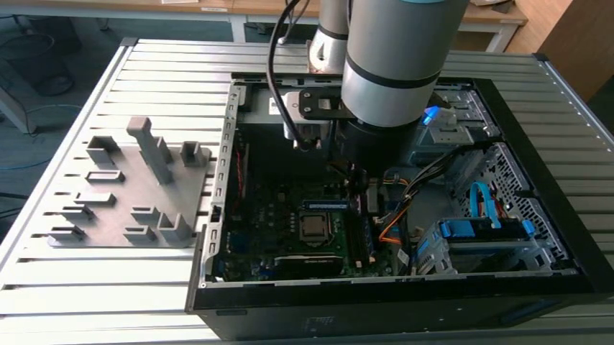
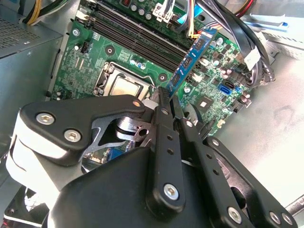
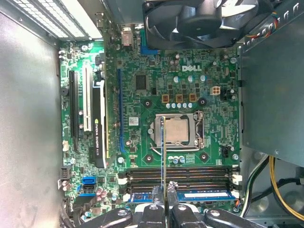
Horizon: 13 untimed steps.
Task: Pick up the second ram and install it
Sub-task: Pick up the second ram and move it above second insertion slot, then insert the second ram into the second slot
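Second ram (image 2: 192,59) hangs inside the open computer case (image 1: 537,144), above the green motherboard (image 3: 190,80), clamped by one end in the gripper (image 2: 168,97). In the exterior view the arm (image 1: 393,57) reaches down into the case and the ram (image 1: 323,204) shows just past it. In the first wrist view the ram (image 3: 162,152) appears edge-on, a thin line crossing the CPU socket (image 3: 178,130) and the dark memory slots (image 3: 180,173). It appears to sit above them and is not yet seated. Another module (image 3: 204,194) lies in a slot close to the fingertips. The ram looks light and stiff but delicate. It is a thin board, probably best taken by a short end or the long edges, flat faces between the pads, away from the chips and the contact edge. Sideways force would likely flex or crack it. The black fingers (image 2: 164,137) stand nearly together, pinching only the board's thickness. Most of its length projects free beyond the tips, touching nothing else that can be made out.
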Each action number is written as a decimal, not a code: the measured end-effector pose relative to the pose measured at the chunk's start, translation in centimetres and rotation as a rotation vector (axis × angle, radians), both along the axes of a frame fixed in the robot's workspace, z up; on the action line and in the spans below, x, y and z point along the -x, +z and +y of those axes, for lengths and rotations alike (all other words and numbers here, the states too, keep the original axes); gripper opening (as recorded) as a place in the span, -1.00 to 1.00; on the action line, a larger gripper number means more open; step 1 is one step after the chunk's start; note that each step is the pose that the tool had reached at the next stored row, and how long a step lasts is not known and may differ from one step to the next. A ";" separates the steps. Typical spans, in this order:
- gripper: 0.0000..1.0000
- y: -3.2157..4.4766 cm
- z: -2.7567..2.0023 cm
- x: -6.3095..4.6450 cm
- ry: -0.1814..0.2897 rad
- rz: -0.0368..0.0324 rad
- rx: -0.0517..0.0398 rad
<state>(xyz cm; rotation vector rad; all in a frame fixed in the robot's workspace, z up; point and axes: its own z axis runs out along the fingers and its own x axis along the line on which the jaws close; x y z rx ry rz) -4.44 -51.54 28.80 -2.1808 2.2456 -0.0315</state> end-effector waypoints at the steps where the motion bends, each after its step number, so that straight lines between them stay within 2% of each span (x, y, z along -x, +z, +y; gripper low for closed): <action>1: -0.73 0.00 0.00 0.0 0.000 0.0000 0.0000; 8: -0.73 0.00 0.00 0.0 -0.006 0.0000 0.0000; 13: -0.73 -0.01 0.00 0.0 -0.077 0.0000 0.0001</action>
